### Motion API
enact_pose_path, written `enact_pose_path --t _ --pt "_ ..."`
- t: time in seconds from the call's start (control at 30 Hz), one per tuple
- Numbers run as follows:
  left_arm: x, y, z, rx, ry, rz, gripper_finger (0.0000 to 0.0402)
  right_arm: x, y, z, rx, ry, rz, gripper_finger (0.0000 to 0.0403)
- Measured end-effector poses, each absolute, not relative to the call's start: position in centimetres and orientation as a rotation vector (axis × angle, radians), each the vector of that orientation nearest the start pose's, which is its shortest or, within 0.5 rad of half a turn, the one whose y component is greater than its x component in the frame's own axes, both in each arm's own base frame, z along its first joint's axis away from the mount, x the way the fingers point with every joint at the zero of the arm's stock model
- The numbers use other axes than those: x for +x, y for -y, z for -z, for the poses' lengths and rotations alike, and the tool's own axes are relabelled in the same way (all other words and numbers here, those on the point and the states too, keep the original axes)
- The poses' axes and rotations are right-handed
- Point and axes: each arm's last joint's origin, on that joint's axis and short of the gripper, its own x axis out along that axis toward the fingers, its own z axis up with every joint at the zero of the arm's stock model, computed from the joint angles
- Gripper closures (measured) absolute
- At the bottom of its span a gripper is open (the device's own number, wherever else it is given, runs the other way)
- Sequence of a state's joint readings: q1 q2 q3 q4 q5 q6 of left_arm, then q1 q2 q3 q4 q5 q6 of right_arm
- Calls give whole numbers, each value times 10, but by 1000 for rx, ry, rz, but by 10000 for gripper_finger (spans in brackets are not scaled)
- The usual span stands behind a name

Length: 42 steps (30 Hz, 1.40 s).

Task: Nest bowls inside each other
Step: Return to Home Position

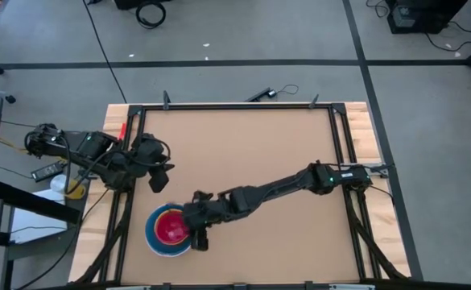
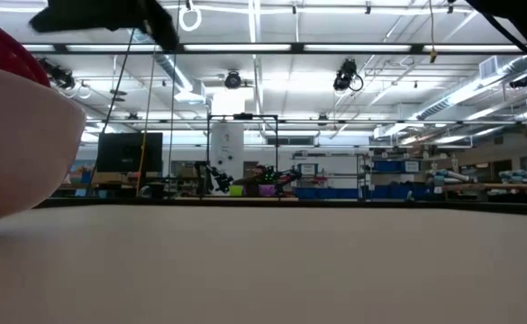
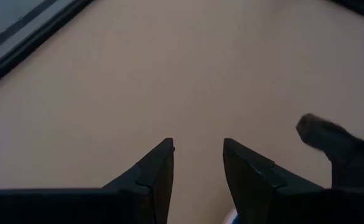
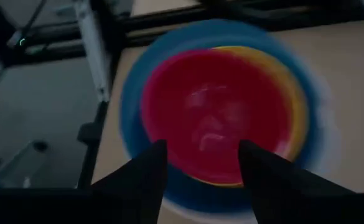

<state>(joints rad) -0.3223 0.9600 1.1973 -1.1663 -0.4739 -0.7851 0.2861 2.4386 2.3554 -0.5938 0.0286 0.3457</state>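
The bowls stand nested in one stack (image 1: 169,229) near the table's front left corner. A magenta-red bowl (image 4: 216,115) sits inside a gold-yellow one (image 4: 297,102), which sits inside a light blue one (image 4: 132,106). The outermost is a white bowl (image 2: 15,148) resting on its base. My right gripper (image 4: 201,165) hovers open over the side of the stack nearest it, with nothing between its fingers. My left gripper (image 3: 198,165) hangs open above bare table, behind the stack (image 1: 159,176).
A black frame (image 1: 235,107) runs round the brown tabletop (image 1: 259,153), most of which lies bare to the right of the stack. My right arm (image 1: 283,187) stretches across the middle. Cables and small items (image 1: 66,184) lie off the table's left side.
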Motion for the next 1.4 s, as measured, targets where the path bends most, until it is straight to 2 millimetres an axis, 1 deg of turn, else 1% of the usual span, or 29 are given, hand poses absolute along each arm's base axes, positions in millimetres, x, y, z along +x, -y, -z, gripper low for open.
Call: enact_pose_path --t 0.1,0.17,0.23,0.3,0.4,0.5,0.57,0.63,0.67,0.73,0.77,0.83,0.97,1.0,1.07,1.17,1.2,1.3,1.33,1.4 --pt "148 36 -363 -363 -689 -462 260 519 -142 -278 244 -651 -92 201" --pt "150 36 -366 -343 -651 -457 260 511 -134 -301 214 -603 -60 202" --pt "152 35 -369 -324 -621 -446 260 500 -125 -324 169 -583 -21 202" --pt "152 33 -372 -319 -584 -448 260 487 -113 -341 124 -605 29 202" --pt "148 30 -377 -317 -535 -467 260 467 -92 -353 58 -671 117 202" --pt "138 27 -382 -307 -481 -499 260 445 -72 -357 35 -722 172 202" --pt "130 27 -386 -292 -433 -522 260 426 -59 -358 46 -727 192 202" --pt "121 26 -389 -279 -373 -551 260 405 -48 -356 77 -701 211 202" --pt "117 26 -390 -279 -337 -561 260 394 -43 -352 99 -682 217 202" --pt "113 27 -386 -281 -272 -565 260 371 -34 -346 155 -614 205 203" --pt "113 28 -382 -285 -243 -550 260 358 -30 -344 179 -577 195 205" --pt "116 31 -371 -293 -189 -512 260 331 -24 -345 218 -489 158 210" --pt "134 36 -335 -294 -117 -432 260 275 -17 -349 285 -353 92 231" --pt "139 36 -326 -291 -98 -423 260 262 -16 -351 287 -329 97 239" --pt "149 33 -309 -284 -63 -401 260 237 -11 -357 256 -269 159 254" --pt "162 21 -297 -294 14 -396 260 205 -3 -358 99 -265 293 274" --pt "165 14 -293 -297 14 -406 260 195 0 -358 83 -260 348 280" --pt "173 -10 -287 -311 -13 -431 260 167 8 -365 115 -166 465 301" --pt "174 -18 -287 -316 -17 -431 260 157 11 -366 125 -135 471 310" --pt "173 -31 -288 -326 -6 -420 260 141 17 -363 153 -104 439 334"
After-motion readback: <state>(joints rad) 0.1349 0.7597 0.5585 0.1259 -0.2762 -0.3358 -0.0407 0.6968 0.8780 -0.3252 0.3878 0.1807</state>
